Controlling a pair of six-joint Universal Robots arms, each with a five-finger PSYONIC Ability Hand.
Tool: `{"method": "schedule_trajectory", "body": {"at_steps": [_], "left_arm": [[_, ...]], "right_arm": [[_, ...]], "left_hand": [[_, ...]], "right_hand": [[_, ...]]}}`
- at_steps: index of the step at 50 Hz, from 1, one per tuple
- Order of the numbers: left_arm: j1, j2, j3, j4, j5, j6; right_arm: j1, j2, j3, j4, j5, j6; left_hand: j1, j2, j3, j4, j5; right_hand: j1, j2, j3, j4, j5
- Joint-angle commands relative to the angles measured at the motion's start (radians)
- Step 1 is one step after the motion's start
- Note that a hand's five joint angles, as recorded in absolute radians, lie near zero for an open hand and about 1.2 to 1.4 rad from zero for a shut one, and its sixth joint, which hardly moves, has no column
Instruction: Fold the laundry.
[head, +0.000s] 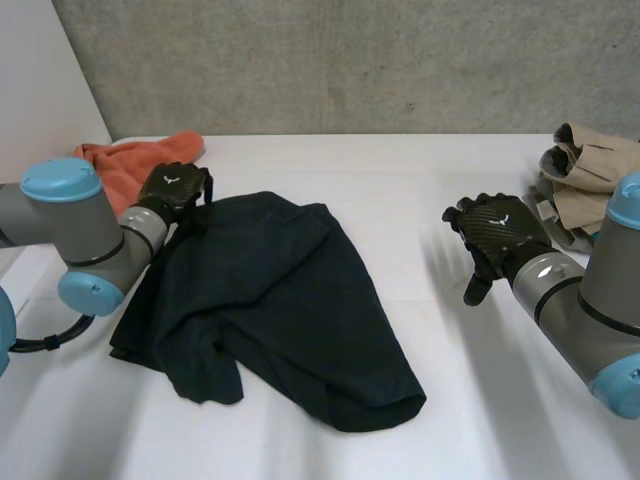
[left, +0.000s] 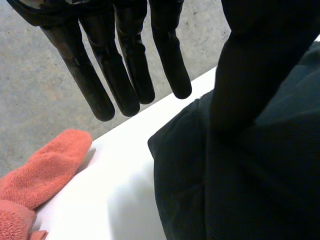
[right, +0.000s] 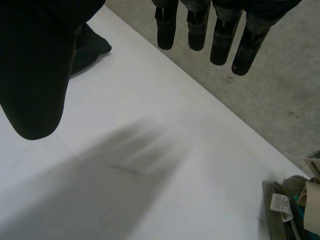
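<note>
On table (head: 420, 170), dark garment (head: 270, 300) rumpled. My left hand (head: 172, 188) at its 11 o'clock corner, relaxed, gripping nothing; right hand (head: 497, 228) released, 3 o'clock, well apart. Risk: one-handed pull bunches it.

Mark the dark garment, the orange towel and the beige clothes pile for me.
dark garment (head: 290, 300), head view, middle of the cloth.
orange towel (head: 120, 160), head view, its middle.
beige clothes pile (head: 592, 165), head view, top beige fold.
</note>
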Motion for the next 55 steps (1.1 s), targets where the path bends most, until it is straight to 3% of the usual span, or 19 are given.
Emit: {"method": "schedule_trajectory", "body": {"at_steps": [1, 14, 26, 36, 45, 55], "left_arm": [[-0.004, -0.025, 0.013, -0.004, -0.008, 0.004], [0.000, -0.014, 0.010, -0.062, 0.004, 0.006], [-0.004, -0.102, 0.134, -0.075, 0.004, 0.006], [-0.078, 0.034, 0.308, 0.071, -0.149, -0.010], [-0.218, 0.258, 0.168, 0.154, -0.128, -0.111], [-0.455, 0.424, -0.260, 0.162, -0.034, -0.168]], "right_arm": [[0.000, 0.000, 0.001, -0.001, 0.000, 0.000], [0.000, 0.001, 0.001, -0.004, -0.003, -0.002], [0.000, 0.018, -0.002, -0.003, -0.001, -0.003], [-0.002, 0.016, -0.013, -0.003, 0.000, -0.002], [-0.003, 0.004, -0.019, -0.003, -0.001, 0.000], [-0.041, -0.003, -0.030, -0.009, -0.001, 0.000]], "left_hand": [[-0.610, -0.615, -0.615, -0.623, -0.624], [-0.369, -0.374, -0.374, -0.382, -0.383], [0.611, 0.606, 0.606, 0.598, 0.597], [0.612, 0.607, 0.607, 0.598, 0.598], [0.612, 0.607, 0.607, 0.598, 0.598], [0.612, 0.607, 0.607, 0.598, 0.598]], "right_hand": [[-0.025, -0.051, -0.036, -0.059, -0.054], [-0.025, -0.051, -0.036, -0.059, -0.054], [-0.025, -0.051, -0.036, -0.059, -0.054], [-0.025, -0.051, -0.036, -0.059, -0.054], [-0.025, -0.051, -0.036, -0.059, -0.054], [-0.025, -0.051, -0.036, -0.059, -0.054]]}}
